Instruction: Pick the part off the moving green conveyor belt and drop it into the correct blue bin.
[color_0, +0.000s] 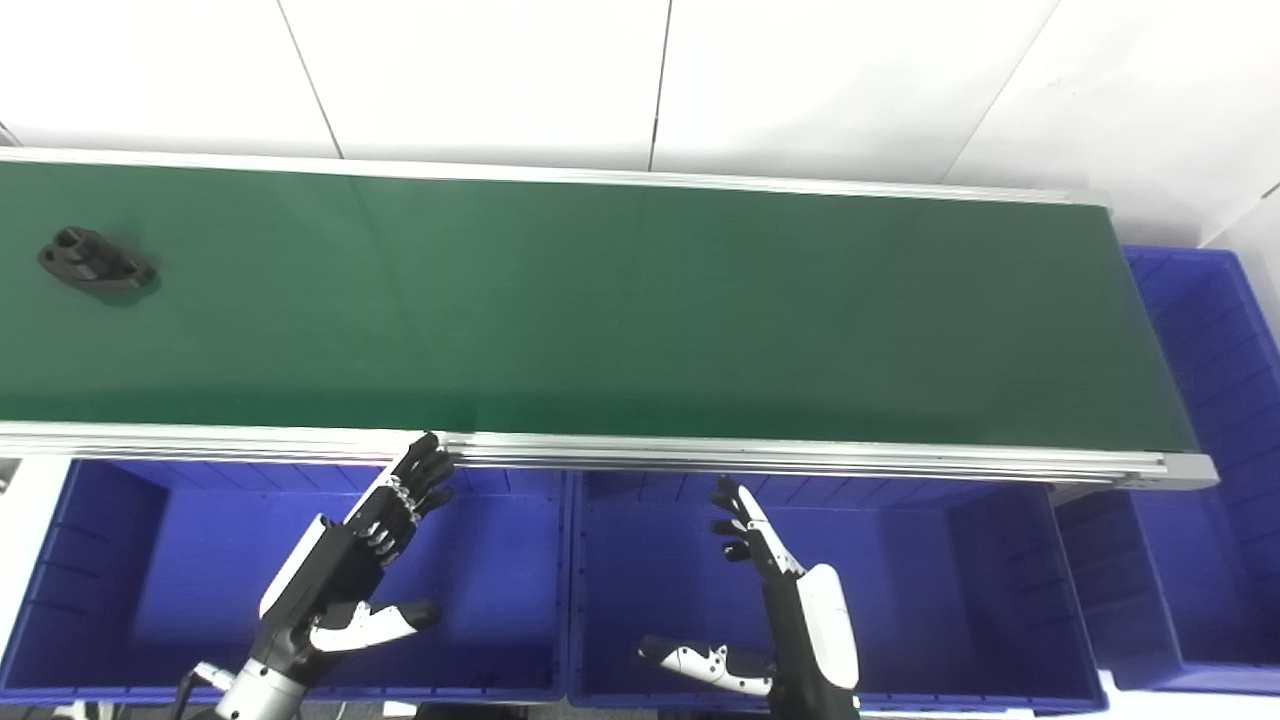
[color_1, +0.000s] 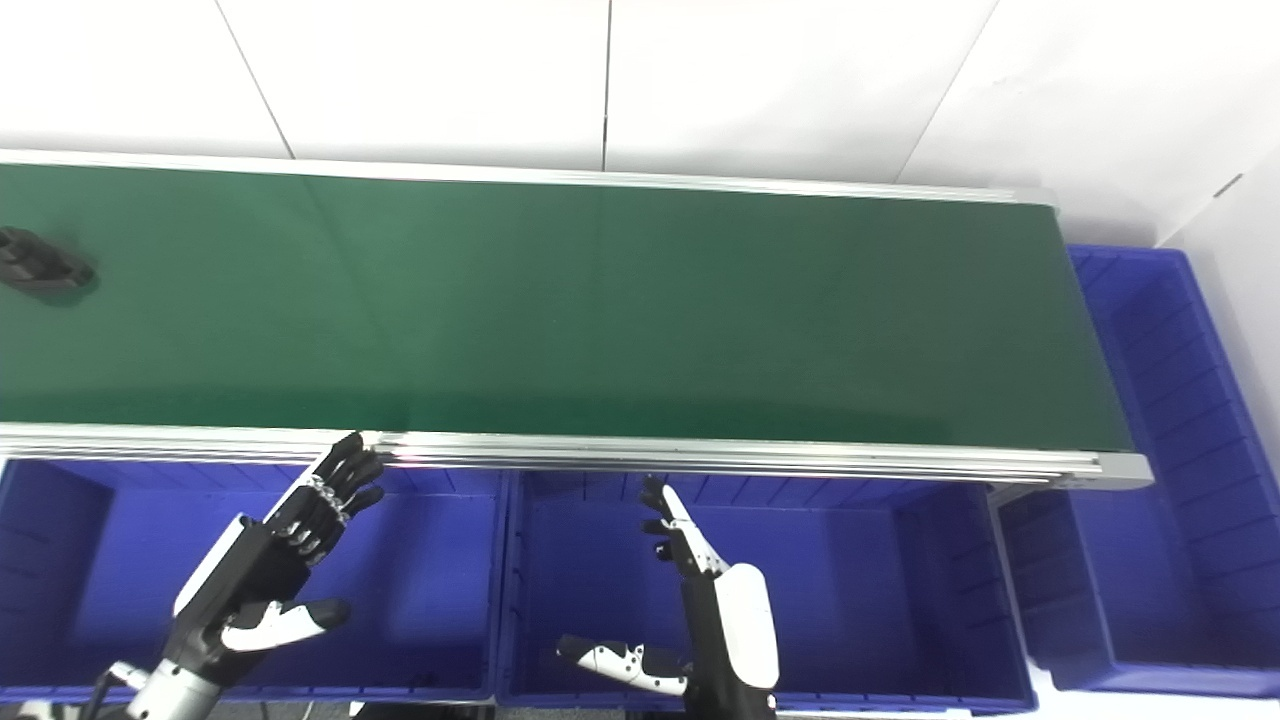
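Your part (color_0: 96, 262), a small black piece that looks like a bracket with a raised boss, though it is too small to read exactly, lies flat on the green conveyor belt (color_0: 620, 310) at its far left end, toward the back edge. It is well apart from both of your hands, so nothing has been picked yet.

Your left hand (color_0: 360, 560) hangs over the left blue bin (color_0: 120, 560), fingers spread and thumb out, holding nothing; its fingertips reach up to just beside the belt's near aluminium rail (color_0: 700, 455). That reads as a waiting pose: low enough to stay off the belt, close enough to go over the rail when the part comes within reach.

Your right hand (color_0: 780, 600) is likewise splayed and empty, standing edge-up over the middle blue bin (color_0: 1000, 580), a little short of the rail.

A third blue bin (color_0: 1210, 400) sits past the belt's right end, probably to catch whatever you miss.

If the belt runs rightward, which one moment cannot show, the left hand is the likelier one to meet the part first. Which bin is correct for it you cannot tell from here.
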